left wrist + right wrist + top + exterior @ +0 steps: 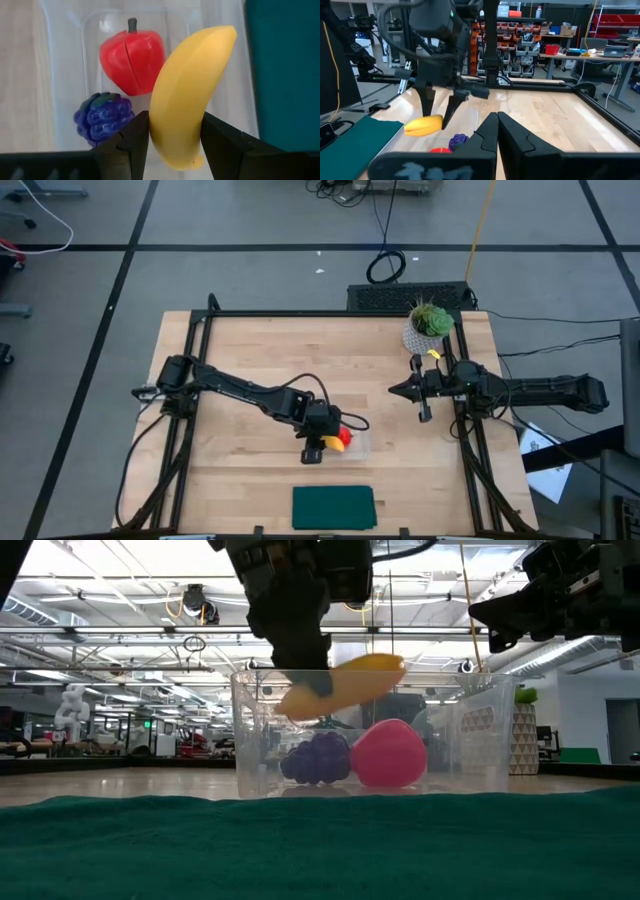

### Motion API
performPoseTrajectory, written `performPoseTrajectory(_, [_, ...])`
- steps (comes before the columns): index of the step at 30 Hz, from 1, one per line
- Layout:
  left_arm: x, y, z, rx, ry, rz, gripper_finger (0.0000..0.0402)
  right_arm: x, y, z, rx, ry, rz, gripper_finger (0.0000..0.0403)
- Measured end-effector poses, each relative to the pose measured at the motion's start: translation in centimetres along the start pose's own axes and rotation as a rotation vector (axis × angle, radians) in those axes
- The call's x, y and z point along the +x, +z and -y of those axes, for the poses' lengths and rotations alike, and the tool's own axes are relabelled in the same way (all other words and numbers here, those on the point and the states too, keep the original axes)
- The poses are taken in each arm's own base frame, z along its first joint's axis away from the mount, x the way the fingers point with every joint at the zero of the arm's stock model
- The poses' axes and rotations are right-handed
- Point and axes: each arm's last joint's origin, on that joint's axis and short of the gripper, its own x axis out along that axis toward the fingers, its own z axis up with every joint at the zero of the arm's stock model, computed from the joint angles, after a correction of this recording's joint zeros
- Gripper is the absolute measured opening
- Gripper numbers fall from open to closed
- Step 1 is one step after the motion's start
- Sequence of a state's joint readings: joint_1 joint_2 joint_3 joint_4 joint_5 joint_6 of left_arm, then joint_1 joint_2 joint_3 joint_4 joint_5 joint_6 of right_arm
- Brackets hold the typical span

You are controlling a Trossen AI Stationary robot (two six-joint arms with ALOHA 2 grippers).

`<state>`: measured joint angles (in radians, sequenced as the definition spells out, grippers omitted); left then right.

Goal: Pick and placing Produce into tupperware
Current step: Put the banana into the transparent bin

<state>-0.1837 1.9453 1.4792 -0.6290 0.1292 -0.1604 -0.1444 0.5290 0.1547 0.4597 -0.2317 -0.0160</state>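
The left tool (175,137) pinches the banana (187,95) above the tupperware (470,740) holding grapes (102,117) and apple (132,62); the right tool (397,390), pressed together, waits well apart.

1 camera looked straight down on the counter (250,350); another sat level at its surface. Both wrist cameras faced the tupperware (70,75), 1 close above, 1 farther off.

Even overhead light, soft shadows, bright ceiling glare in low view, blurred foreground mat (320,845)
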Motion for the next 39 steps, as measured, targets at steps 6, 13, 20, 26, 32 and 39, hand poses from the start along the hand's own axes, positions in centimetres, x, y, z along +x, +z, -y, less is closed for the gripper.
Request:
performPoseTrajectory(6, [1.7, -0.3, -0.3, 0.003, 0.003, -0.041, 0.0163, 0.0, 0.0, 0.0, -0.002, 0.000, -0.002, 0.0000])
performPoseTrajectory(13, [2.8, -0.6, -0.4, 0.012, 0.004, -0.065, 0.0163, 0.1, 0.0, 0.0, -0.003, 0.000, -0.002, 0.0000])
performPoseTrajectory(20, [3.3, -0.8, -0.5, 0.035, -0.027, -0.092, 0.0163, 0.1, 0.0, 0.0, -0.004, 0.000, -0.002, 0.0000])
performPoseTrajectory(26, [3.3, -0.8, -0.5, 0.053, -0.035, -0.088, 0.0163, 0.1, 0.0, 0.0, -0.006, 0.000, -0.002, 0.0000])
performPoseTrajectory(32, [3.7, -0.8, -0.5, 0.083, -0.040, -0.094, 0.0163, 0.1, 0.0, 0.0, -0.007, 0.000, -0.002, 0.0000])
performPoseTrajectory(39, [4.6, -1.1, -0.9, 0.081, -0.040, -0.120, 0.0163, 0.1, 0.0, 0.0, -0.007, 0.000, -0.002, 0.0000])
